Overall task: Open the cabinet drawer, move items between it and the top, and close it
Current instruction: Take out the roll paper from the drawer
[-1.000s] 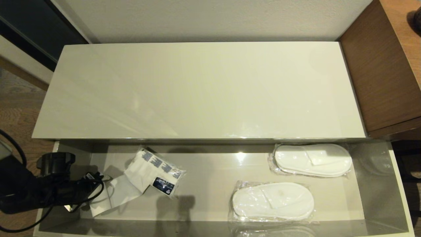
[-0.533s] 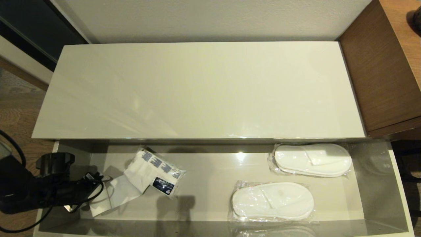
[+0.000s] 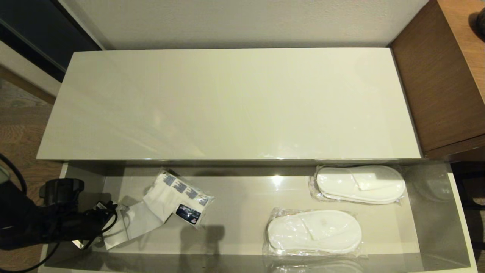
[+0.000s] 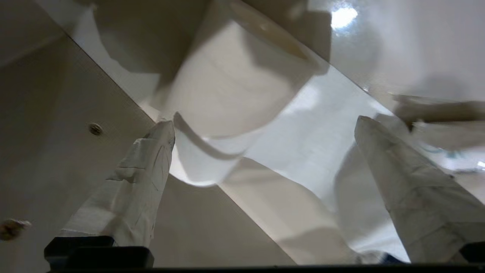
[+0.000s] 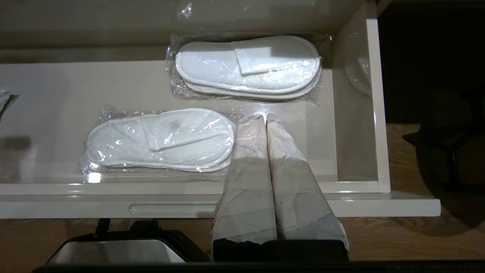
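Soft white toilet-paper roll (image 4: 227,87) lies in the glossy drawer (image 3: 435,212), just beyond the left gripper (image 4: 265,125)'s spread fingers (image 4: 132,189); right fingers (image 5: 246,170) pressed together.

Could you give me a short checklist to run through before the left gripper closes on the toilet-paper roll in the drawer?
1. Cabinet drawer pulled out: ok.
2. Left gripper jaws wide open: ok.
3. Toilet-paper roll ahead of the spread fingers, in the drawer's left end: ok.
4. Roll's loose tail clear of the grasp: not ok, it trails along the drawer floor toward the white packet with blue printing.
5. Top free to receive the roll: ok.
6. Right gripper shut and parked above the slippers, holding nothing: ok.
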